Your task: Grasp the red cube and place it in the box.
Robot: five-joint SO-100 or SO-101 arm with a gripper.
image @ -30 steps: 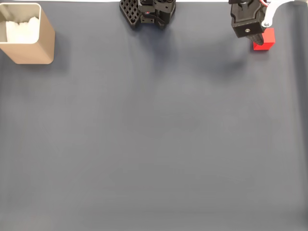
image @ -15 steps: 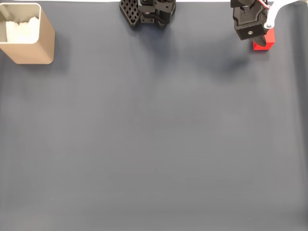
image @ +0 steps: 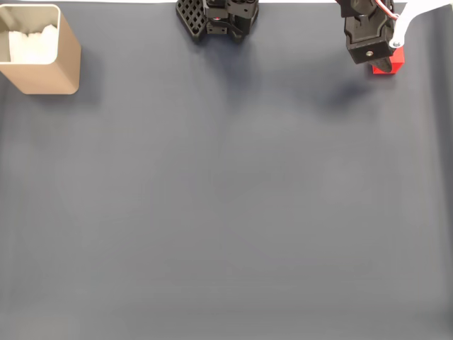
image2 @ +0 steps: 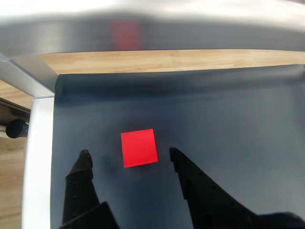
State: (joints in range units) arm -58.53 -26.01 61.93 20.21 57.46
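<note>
- The black two-finger gripper [image2: 128,155] hangs above the dark grey mat [image: 226,212] at the top right corner in the fixed view, jaws spread apart and holding nothing.
- The small bright red matte cube [image2: 138,148] lies flat on the mat between the two fingertips [image2: 85,157], touching neither, in the wrist view.
- In the fixed view the cube [image: 391,64] is partly covered by the gripper body.
- The tan open-topped box with rounded corners [image: 42,71] stands at the top left, well apart from the cube, with white material inside.
</note>
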